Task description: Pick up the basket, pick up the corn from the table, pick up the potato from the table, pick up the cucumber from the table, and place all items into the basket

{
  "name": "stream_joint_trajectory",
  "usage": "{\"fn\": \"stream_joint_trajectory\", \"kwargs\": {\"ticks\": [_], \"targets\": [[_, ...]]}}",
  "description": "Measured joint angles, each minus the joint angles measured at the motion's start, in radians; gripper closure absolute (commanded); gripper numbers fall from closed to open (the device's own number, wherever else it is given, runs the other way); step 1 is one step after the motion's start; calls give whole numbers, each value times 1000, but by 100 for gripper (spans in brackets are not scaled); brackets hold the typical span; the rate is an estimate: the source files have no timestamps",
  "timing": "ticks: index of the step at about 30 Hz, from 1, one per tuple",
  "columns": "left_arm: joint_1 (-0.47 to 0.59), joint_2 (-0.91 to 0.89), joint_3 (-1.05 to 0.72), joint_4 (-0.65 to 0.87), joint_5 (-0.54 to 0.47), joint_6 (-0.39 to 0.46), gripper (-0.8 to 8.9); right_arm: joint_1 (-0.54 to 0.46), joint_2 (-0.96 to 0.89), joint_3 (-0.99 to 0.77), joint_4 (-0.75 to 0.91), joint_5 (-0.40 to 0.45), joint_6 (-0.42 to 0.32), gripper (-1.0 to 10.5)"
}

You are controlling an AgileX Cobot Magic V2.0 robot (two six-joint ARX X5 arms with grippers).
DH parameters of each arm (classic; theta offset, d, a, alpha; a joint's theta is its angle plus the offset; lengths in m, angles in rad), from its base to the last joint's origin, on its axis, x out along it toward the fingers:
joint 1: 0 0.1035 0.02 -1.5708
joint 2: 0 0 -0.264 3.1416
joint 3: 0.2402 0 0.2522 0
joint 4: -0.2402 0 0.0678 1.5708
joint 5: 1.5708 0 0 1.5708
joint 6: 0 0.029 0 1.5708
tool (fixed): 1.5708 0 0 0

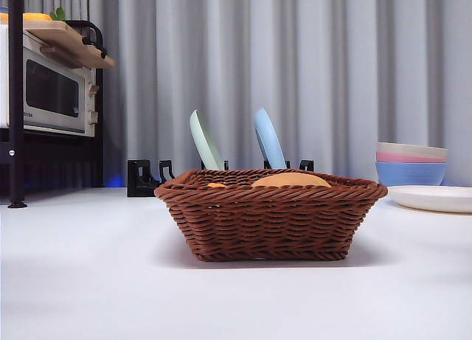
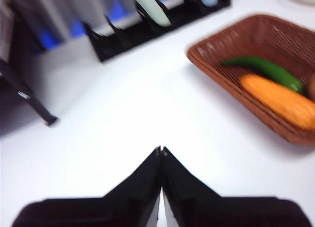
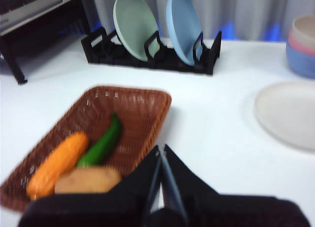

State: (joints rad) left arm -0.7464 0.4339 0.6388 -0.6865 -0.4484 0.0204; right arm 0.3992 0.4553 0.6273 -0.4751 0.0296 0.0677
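The brown wicker basket (image 1: 269,222) stands on the white table (image 1: 88,281), in the middle of the front view. Inside it lie the orange corn (image 3: 58,163), the green cucumber (image 3: 102,143) and the tan potato (image 3: 87,180). Over the rim the front view shows only the potato's top (image 1: 290,180) and a bit of the corn (image 1: 216,185). My left gripper (image 2: 161,150) is shut and empty above bare table beside the basket (image 2: 256,35). My right gripper (image 3: 161,149) is shut and empty, held back in front of the basket. Neither arm appears in the front view.
A black rack (image 1: 144,179) holding a green plate (image 1: 205,141) and a blue plate (image 1: 268,139) stands behind the basket. Stacked pastel bowls (image 1: 411,163) and a white plate (image 1: 435,198) sit at the right. A microwave (image 1: 51,93) on a black stand is at the far left.
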Motion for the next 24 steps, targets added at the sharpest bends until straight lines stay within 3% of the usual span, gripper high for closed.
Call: {"fn": "stream_joint_trajectory", "kwargs": {"ticks": [6,19,24], "targets": [[0,2,-4,-47,33,-83,817,0,-26,-4,-83,0,73,945],[2,-13,-4,-48,27,-91,817,0,-20,-4,-87,0,90,945],[105,-84,-13,58,64,-84,817,0,-19,-4,-88,0,93,945]]}}
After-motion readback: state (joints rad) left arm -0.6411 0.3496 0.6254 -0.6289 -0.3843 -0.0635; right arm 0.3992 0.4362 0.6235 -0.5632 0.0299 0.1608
